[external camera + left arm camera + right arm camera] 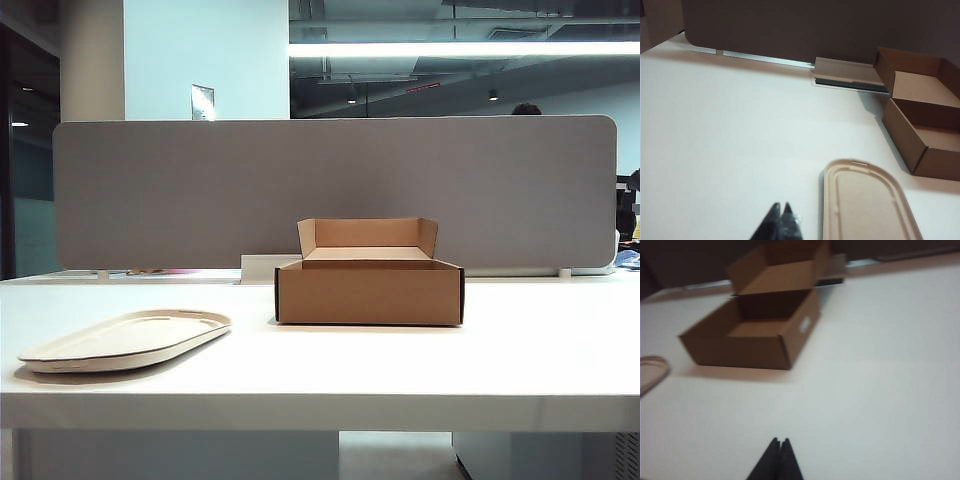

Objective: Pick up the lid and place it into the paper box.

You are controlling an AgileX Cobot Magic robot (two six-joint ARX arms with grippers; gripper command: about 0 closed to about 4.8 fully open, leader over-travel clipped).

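Note:
The pale beige oval lid [125, 340] lies flat on the white table, left of the brown paper box [370, 290]. The box stands in the middle of the table with its back flap upright and nothing visible inside. Neither arm shows in the exterior view. In the left wrist view my left gripper [781, 206] is shut and empty, above bare table just beside the lid [865, 202], with the box [922, 125] farther off. In the right wrist view my right gripper [779, 441] is shut and empty, well short of the box [762, 327]; an edge of the lid [651, 372] shows.
A grey partition screen [330, 190] runs along the table's [520, 350] far edge behind the box. A low grey cable cover [845, 75] sits at the screen's foot beside the box. The table's front edge is near the exterior camera.

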